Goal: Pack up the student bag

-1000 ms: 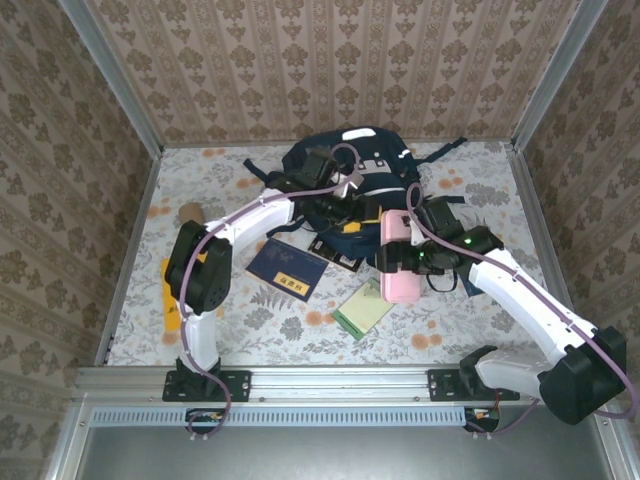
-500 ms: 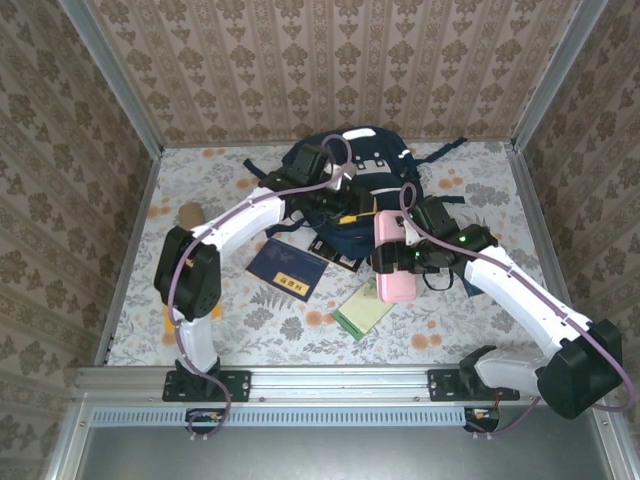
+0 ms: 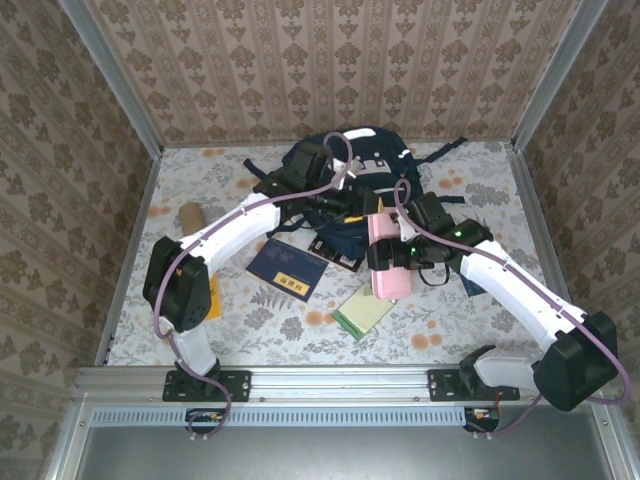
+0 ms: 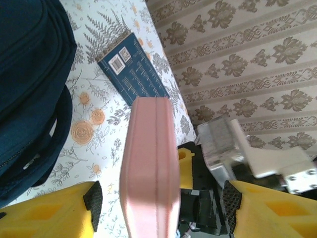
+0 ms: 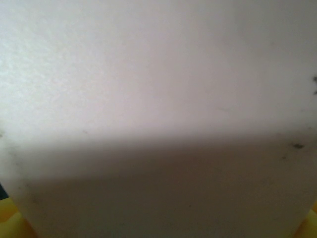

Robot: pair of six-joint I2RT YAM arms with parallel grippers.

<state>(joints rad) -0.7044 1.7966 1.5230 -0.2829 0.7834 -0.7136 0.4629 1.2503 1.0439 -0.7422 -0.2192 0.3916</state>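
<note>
The student bag (image 3: 345, 165) is navy with white stripes and lies at the back centre of the table; its dark side fills the left of the left wrist view (image 4: 29, 74). A pink case (image 3: 385, 262) is held off the table just in front of the bag, with my right gripper (image 3: 402, 250) shut on it from the right. The case's pale face (image 5: 158, 99) covers the right wrist view. My left gripper (image 4: 161, 198) reaches over the bag and straddles the case's back end. It is open, with gaps on both sides of the case.
A blue book (image 3: 287, 268) lies right of the case, also in the left wrist view (image 4: 133, 74). A dark booklet (image 3: 335, 252) sits under the arms and a green notebook (image 3: 362, 310) nearer the front. A brown roll (image 3: 190, 212) lies at the left. Patterned walls close three sides.
The right gripper has carried the pink case slightly left. The left arm has risen over the bag, its jaws narrowing a little.
</note>
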